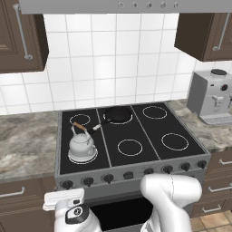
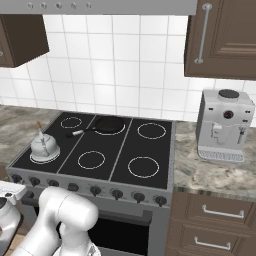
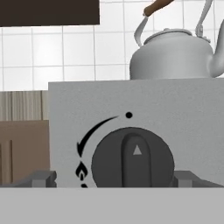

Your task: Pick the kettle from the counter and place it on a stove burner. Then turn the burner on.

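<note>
At the far left of the left base view the tabletop point(image 1: 25, 140) runs bare up to the stove's left edge, with open room there. Next comes the kettle point(image 1: 82, 146), standing upright on the front-left burner point(image 1: 83, 158) of the black cooktop point(image 1: 131, 131), close to the cooktop's left and front edges. Behind it and to the right a black frying pan point(image 1: 117, 115) sits on a rear ring, its handle pointing toward the kettle but apart from it. The remaining rings to the right are free, and a coffee machine point(image 1: 211, 97) stands on the tabletop past the stove's right edge.

The hand view looks level at the stove's front panel: a dark round knob point(image 3: 132, 157) fills the middle, its pointer straight up, with the kettle above the panel edge. The tool point(image 3: 111, 178) has its tips spread wide on either side of the knob; whether they touch it is probably not, though the view is too tight to be sure.
</note>
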Robot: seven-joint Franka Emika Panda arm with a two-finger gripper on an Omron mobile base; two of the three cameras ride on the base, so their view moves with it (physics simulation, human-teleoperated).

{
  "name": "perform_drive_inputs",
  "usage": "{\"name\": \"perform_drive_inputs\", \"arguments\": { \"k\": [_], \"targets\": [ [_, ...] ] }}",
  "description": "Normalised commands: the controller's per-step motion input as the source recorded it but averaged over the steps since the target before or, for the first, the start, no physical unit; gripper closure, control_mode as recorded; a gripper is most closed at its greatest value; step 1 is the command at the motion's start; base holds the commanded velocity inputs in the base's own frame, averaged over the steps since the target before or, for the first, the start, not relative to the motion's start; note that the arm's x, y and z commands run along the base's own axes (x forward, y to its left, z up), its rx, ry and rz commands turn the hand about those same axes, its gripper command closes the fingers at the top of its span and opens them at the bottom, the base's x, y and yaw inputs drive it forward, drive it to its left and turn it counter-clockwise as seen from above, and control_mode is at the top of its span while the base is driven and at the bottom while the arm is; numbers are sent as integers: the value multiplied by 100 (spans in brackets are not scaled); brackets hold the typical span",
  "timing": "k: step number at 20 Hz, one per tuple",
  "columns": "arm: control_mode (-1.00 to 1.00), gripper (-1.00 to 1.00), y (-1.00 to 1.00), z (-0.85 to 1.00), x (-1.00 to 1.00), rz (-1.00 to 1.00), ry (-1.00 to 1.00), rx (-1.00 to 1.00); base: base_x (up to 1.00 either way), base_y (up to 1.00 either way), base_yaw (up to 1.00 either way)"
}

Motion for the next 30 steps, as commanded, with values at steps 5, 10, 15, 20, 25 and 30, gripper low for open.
{"name": "perform_drive_inputs", "arguments": {
  "k": [5,10,15,20,25,30],
  "targets": [
    [-100,100,0,0,0,0,0,0,0,0,0],
    [-100,100,0,0,0,0,0,0,0,0,0],
    [-100,100,0,0,0,0,0,0,0,0,0],
    [-100,100,0,0,0,0,0,0,0,0,0],
    [-100,100,4,0,0,12,0,-4,0,0,0],
    [-100,100,17,-5,0,27,1,-16,0,0,0]
  ]
}}
